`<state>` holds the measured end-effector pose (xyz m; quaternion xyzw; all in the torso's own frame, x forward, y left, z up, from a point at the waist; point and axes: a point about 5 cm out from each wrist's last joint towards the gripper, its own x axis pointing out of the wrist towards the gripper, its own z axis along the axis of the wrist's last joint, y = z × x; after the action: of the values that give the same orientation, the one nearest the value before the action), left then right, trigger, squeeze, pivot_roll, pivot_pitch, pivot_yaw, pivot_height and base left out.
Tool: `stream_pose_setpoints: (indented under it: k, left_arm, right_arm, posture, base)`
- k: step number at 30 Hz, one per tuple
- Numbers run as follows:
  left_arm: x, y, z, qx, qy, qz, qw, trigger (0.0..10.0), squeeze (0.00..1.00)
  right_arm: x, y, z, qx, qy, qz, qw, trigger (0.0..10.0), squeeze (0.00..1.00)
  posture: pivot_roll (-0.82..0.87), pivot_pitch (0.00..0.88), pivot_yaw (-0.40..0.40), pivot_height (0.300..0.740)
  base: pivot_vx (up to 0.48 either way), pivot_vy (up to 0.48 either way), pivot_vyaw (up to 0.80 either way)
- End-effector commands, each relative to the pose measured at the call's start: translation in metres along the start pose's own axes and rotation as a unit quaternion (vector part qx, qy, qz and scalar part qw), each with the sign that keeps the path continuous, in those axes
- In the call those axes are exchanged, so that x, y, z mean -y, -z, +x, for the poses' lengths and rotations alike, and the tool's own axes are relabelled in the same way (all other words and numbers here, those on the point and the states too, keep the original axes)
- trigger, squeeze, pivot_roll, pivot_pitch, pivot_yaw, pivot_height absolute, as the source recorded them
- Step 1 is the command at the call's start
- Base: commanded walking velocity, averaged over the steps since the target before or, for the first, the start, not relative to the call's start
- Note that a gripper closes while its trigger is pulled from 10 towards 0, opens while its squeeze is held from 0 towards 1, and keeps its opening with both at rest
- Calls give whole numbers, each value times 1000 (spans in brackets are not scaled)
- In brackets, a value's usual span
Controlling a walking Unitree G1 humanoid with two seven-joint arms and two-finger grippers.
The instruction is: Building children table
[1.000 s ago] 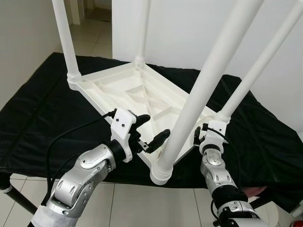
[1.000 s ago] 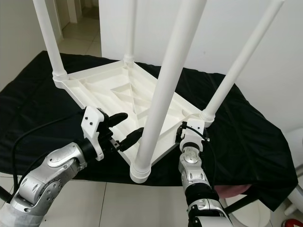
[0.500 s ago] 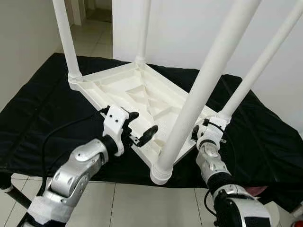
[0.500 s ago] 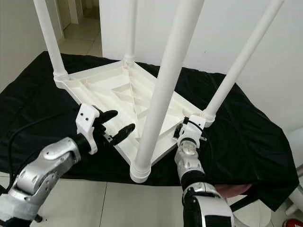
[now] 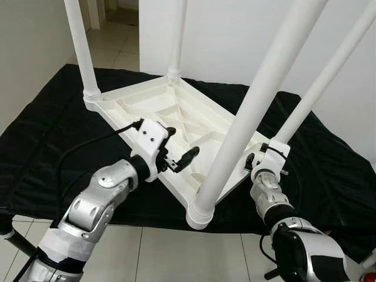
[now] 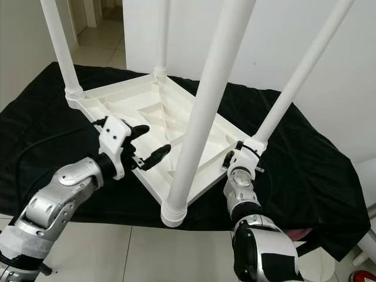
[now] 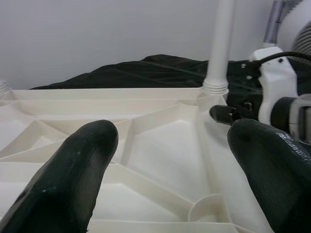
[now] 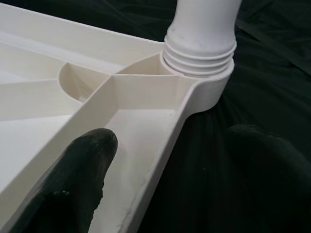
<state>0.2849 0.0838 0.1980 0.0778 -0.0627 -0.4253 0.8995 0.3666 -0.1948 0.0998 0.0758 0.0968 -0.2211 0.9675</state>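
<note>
Far left, my left arm reaches in, and my left gripper hovers spread wide over the near-left edge of the table top, gripping nothing. The top lies upside down, ribbed underside up, on the black cloth covering the work surface. All four legs stand in their corner sockets: the back-left leg, the rear leg, the near leg rising right in front of me, and the right leg.

So by my reckoning the fitting is done; what's left is checking each leg is seated and turning the table onto its feet.

On the right, my right gripper has its fingers parted astride the top's rim, one finger inside the frame, the other outside over the cloth, not clamped. From my head that stays tucked behind the white wrist housing; my right wrist camera shows it, plus the ribbed collar of the right leg seated in its socket. My left wrist camera looks across the ribs to that same right wrist.
</note>
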Motion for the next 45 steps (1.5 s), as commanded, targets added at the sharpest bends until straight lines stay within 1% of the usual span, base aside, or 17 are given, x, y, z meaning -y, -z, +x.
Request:
stream_pose_setpoints:
  k: [1, 2, 4, 6, 11, 12, 13, 16, 18, 19, 20, 22, 28, 33, 34, 41, 45]
  left_arm:
    - [11, -5, 2, 4, 55, 9, 998, 10000, 0]
    - [11, -5, 2, 4, 55, 9, 998, 10000, 0]
    - [18, -11, 4, 16, 71, 1, 997, 10000, 0]
    - [18, -11, 4, 16, 71, 1, 997, 10000, 0]
    - [23, -19, 6, 29, 77, 1, 997, 10000, 0]
    - [25, -22, 7, 34, 76, 1, 997, 10000, 0]
    - [25, -22, 7, 34, 76, 1, 997, 10000, 0]
    - [27, -26, 7, 41, 74, 1, 996, 10000, 0]
    - [27, -26, 7, 41, 74, 1, 996, 10000, 0]
    - [28, -28, 7, 44, 72, -1, 996, 10000, 0]
    - [28, -28, 7, 44, 72, -1, 996, 10000, 0]
    - [30, -32, 6, 51, 69, -5, 996, 10000, 0]
    - [32, -36, 6, 54, 67, -8, 996, 10000, 0]
    - [33, -37, 5, 54, 69, -9, 996, 10000, 0]
    - [35, -37, 4, 53, 76, -11, 996, 10000, 0]
    - [39, -38, 3, 47, 92, -10, 995, 10000, 0]
    - [41, -39, 3, 43, 98, -9, 994, 10000, 0]
  right_arm:
    - [7, -1, 3, -3, 10, 6, 1000, 10000, 0]
    - [7, -1, 3, -3, 10, 6, 1000, 10000, 0]
    - [15, -2, 6, -11, 9, 12, 1000, 10000, 0]
    - [15, -2, 6, -11, 9, 12, 1000, 10000, 0]
    - [18, -3, 9, -23, -16, 39, 999, 10000, 0]
    - [16, -3, 9, -24, -34, 32, 999, 10000, 0]
    - [16, -3, 9, -24, -34, 32, 999, 10000, 0]
    - [8, -6, 9, -22, -70, 34, 997, 10000, 0]
    - [8, -6, 9, -22, -70, 34, 997, 10000, 0]
    - [3, -6, 8, -24, -91, 38, 995, 10000, 0]
    - [3, -6, 8, -24, -91, 38, 995, 10000, 0]
    - [-8, -5, 6, -31, -135, 38, 990, 10000, 0]
    - [-16, -4, 4, -46, -172, 52, 983, 10000, 0]
    - [-16, -4, 4, -50, -173, 60, 982, 10000, 0]
    - [-16, -3, 4, -53, -171, 66, 982, 10000, 0]
    - [-15, 0, 4, -54, -162, 70, 983, 10000, 0]
    - [-11, 4, 4, -58, -147, 81, 984, 10000, 0]
  posture:
    - [56, 0, -136, 740]
    - [56, 0, -136, 740]
    - [58, 0, -137, 740]
    - [58, 0, -137, 740]
    - [68, 0, -138, 740]
    - [74, 0, -140, 740]
    - [74, 0, -140, 740]
    - [87, 0, -143, 740]
    - [87, 0, -143, 740]
    - [89, 0, -145, 740]
    - [89, 0, -145, 740]
    - [95, 0, -149, 740]
    - [105, 0, -156, 740]
    - [114, 0, -158, 740]
    - [114, 0, -155, 740]
    - [115, 0, -152, 740]
    - [115, 0, -149, 740]
  base:
    - [0, 0, 0]
    - [0, 0, 0]
    - [0, 0, 0]
    - [0, 0, 0]
    - [0, 0, 0]
    - [0, 0, 0]
    - [0, 0, 0]
    - [0, 0, 0]
    - [0, 0, 0]
    - [0, 0, 0]
    - [0, 0, 0]
    - [0, 0, 0]
    - [0, 0, 0]
    - [0, 0, 0]
    - [0, 0, 0]
    - [0, 0, 0]
    - [0, 0, 0]
